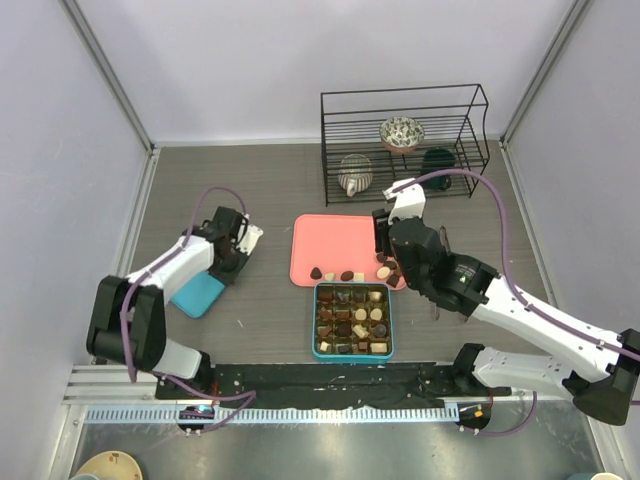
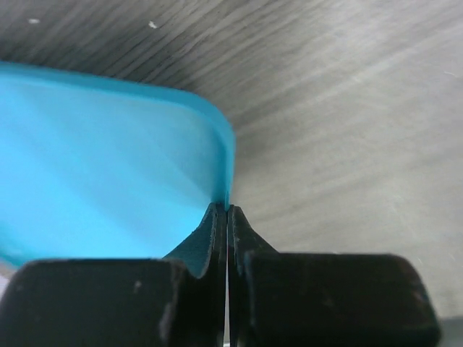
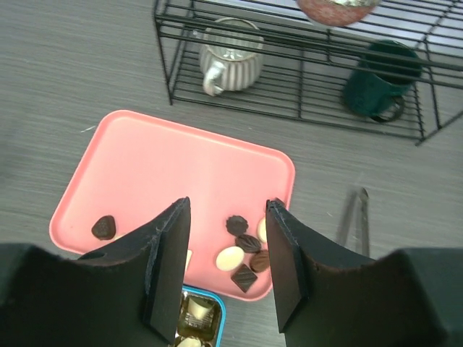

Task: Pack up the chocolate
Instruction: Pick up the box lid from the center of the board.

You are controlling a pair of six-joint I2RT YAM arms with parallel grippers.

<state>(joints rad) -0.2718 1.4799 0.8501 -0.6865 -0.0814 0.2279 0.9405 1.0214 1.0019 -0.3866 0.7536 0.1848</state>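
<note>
Loose chocolate pieces (image 1: 347, 275) lie along the near edge of the pink tray (image 1: 330, 235). In the right wrist view a cluster of dark, brown and cream chocolate pieces (image 3: 246, 253) sits at the tray's (image 3: 188, 166) near right corner, and one dark piece (image 3: 104, 227) lies at its left. My right gripper (image 3: 228, 210) hangs open above that cluster with nothing between its fingers. The teal box (image 1: 352, 320), just in front of the tray, has its compartments filled with chocolates. My left gripper (image 2: 224, 210) is shut on the rim of the flat teal lid (image 2: 94, 159) at the table's left (image 1: 197, 294).
A black wire rack (image 1: 405, 140) at the back holds a striped jug (image 3: 231, 54), a dark green mug (image 3: 380, 79) and a patterned bowl (image 1: 402, 132). Metal tongs (image 3: 354, 220) lie on the table right of the tray. Walls close in both sides.
</note>
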